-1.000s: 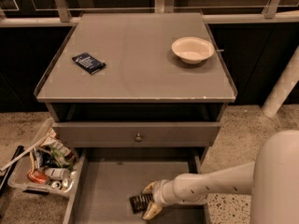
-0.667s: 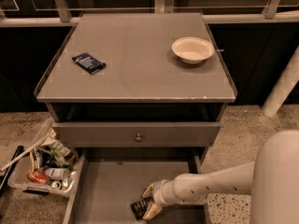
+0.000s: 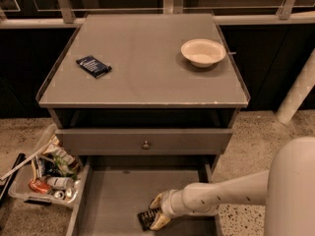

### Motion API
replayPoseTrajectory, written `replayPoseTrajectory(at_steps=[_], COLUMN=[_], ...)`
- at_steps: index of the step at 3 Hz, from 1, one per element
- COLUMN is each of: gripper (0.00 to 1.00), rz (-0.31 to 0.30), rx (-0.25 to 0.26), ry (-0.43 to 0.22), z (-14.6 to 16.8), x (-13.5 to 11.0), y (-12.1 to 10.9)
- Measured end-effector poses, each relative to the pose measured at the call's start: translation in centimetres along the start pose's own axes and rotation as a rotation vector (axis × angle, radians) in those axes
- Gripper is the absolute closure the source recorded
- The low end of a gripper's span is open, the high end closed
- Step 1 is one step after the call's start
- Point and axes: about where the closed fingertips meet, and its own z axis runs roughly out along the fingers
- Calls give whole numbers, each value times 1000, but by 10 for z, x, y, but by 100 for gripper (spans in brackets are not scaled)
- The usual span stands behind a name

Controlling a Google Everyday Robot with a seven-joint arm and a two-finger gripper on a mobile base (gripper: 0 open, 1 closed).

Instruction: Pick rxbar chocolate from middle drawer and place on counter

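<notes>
Down in the wide shallow grey open drawer (image 3: 113, 200), near its middle: pale end effector (image 3: 157, 211), reaching in from the right on the one white arm (image 3: 226, 194). Small flat black snack wrapper (image 3: 146, 219) with white lettering touching its tip, poking out just to the left, low on the drawer floor. Cannot tell whether clamped on the snack wrapper or merely against it. Long axis seemingly slanted, roughly along the arm's line. Broad flat grey tabletop (image 3: 142, 58) well above and behind: probably up first, then back.
</notes>
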Motion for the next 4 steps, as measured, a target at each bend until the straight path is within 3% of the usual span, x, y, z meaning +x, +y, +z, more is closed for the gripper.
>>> replayPoseTrajectory(at_steps=[4], gripper=[100], rz=[-48], rx=[-6], ry=[-55], z=[-5], x=[-29], y=[6])
